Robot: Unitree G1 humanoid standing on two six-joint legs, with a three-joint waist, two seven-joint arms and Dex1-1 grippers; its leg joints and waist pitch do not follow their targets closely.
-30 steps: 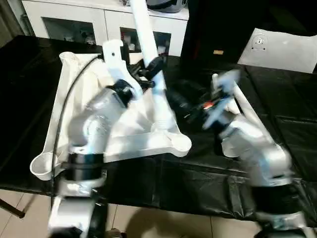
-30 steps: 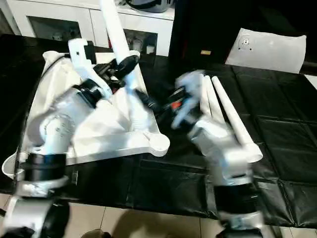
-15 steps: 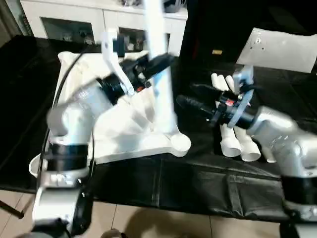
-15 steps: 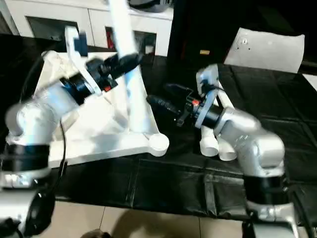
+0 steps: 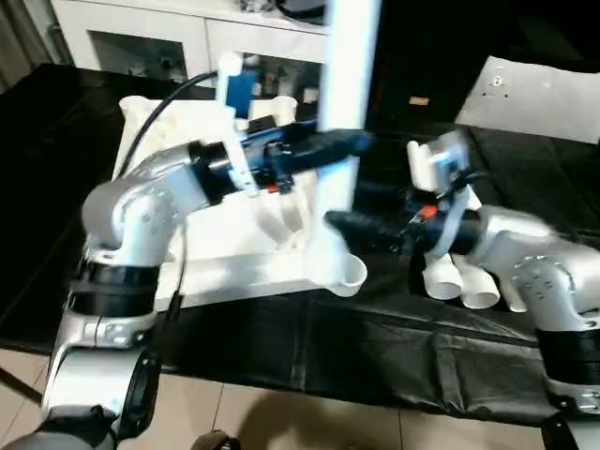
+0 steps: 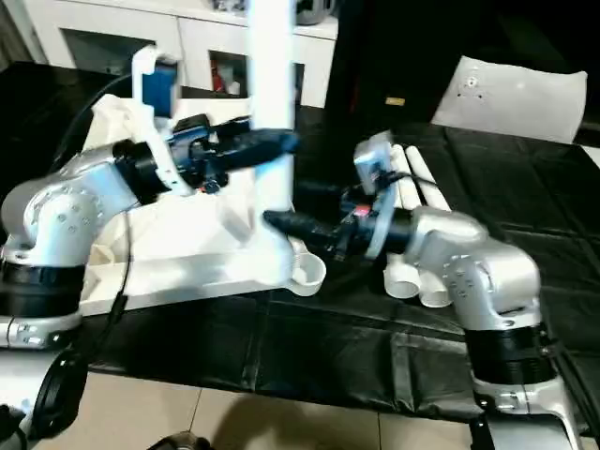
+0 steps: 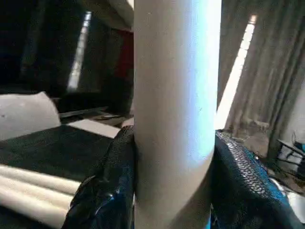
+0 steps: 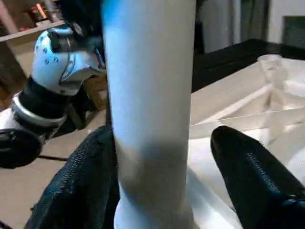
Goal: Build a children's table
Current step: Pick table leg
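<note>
The children's table top (image 5: 211,239) lies upside down on the black-covered bench, ribs up. One white leg (image 5: 345,84) stands nearly upright over its near right corner, its lower end beside the round corner socket (image 5: 351,275); I cannot tell whether it is seated. My left gripper (image 5: 342,142) is shut on the leg's middle, fingers (image 7: 102,191) pressed to both sides. Lower down, my right gripper (image 5: 337,222) is open and straddles the leg, one finger (image 8: 252,181) standing clear of it. Loose legs (image 5: 459,281) lie to the right, behind my right forearm.
A white cabinet with glass doors (image 5: 178,42) stands behind the bench. A flat white panel (image 5: 534,89) leans at the back right. The bench's front edge (image 5: 309,380) drops to a tiled floor.
The leg has swung from leaning back to nearly upright, carried right by my left arm. My right gripper has moved only a little, staying near the leg's lower part.
</note>
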